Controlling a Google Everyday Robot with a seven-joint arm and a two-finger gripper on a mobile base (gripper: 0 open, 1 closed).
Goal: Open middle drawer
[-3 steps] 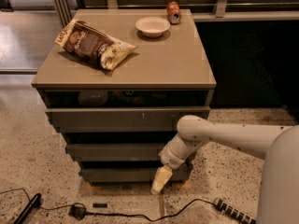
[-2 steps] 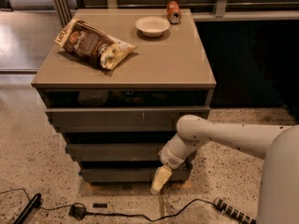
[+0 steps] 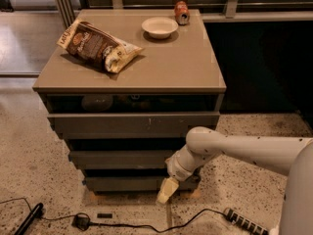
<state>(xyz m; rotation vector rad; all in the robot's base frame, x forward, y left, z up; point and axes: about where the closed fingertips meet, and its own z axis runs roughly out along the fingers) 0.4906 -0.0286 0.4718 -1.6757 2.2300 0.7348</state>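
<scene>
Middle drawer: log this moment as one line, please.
middle drawer: opening extent unclear | gripper: low at lowest drawer front, near floor, below middle drawer | countertop: chip bag, bowl, can

light: dim, seemingly overhead | sheen: cabinet top point(image 3: 176, 67) | shadow: drawer gaps point(image 3: 127, 144) | jaws: pale, lit, by lowest front point(image 3: 122, 183)

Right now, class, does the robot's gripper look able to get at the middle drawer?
Probably yes. The gripper hangs in front of the lowest drawer front, just below the middle drawer. Nothing shows between them, so a short lift should bring it there.
</scene>
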